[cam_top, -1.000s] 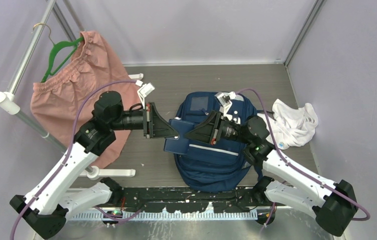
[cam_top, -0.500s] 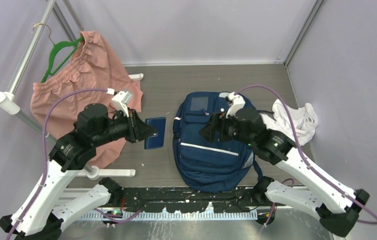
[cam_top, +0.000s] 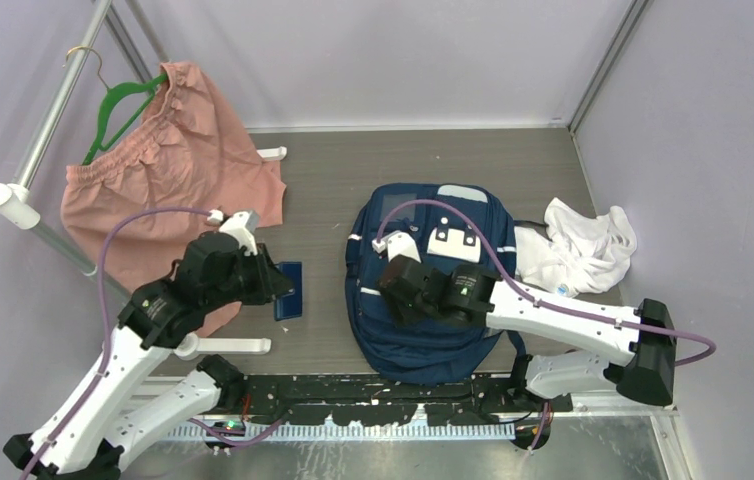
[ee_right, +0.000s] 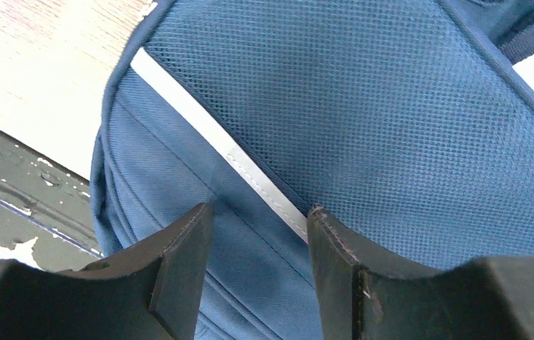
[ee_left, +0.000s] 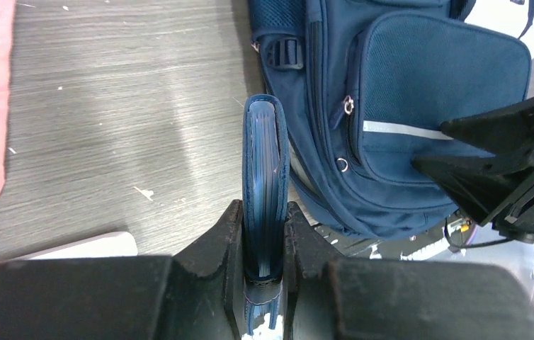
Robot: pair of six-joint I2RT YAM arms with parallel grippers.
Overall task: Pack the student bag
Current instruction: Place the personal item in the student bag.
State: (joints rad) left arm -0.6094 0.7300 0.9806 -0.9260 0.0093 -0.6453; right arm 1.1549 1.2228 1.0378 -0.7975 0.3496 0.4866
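The navy student bag (cam_top: 423,330) lies flat on the table, front pocket up; its zips look shut. My left gripper (cam_top: 278,285) is left of the bag, shut on a thin blue notebook (cam_top: 291,292). In the left wrist view the notebook (ee_left: 264,156) stands on edge between the fingers (ee_left: 218,241), with the bag (ee_left: 434,92) to its right. My right gripper (cam_top: 393,297) hovers over the bag's lower left front. In the right wrist view it (ee_right: 260,219) is open and empty, just above the blue fabric (ee_right: 363,106) and a white stripe (ee_right: 207,127).
Pink shorts (cam_top: 163,170) on a green hanger (cam_top: 113,105) hang from a metal rack (cam_top: 43,130) at the left, its white foot (cam_top: 228,346) near my left arm. A white cloth (cam_top: 583,250) lies right of the bag. Pale lavender walls enclose the table.
My left gripper has carried the notebook away from over the bag, leftwards and towards the near edge. My right gripper has swung from the notebook to the bag's lower left front.
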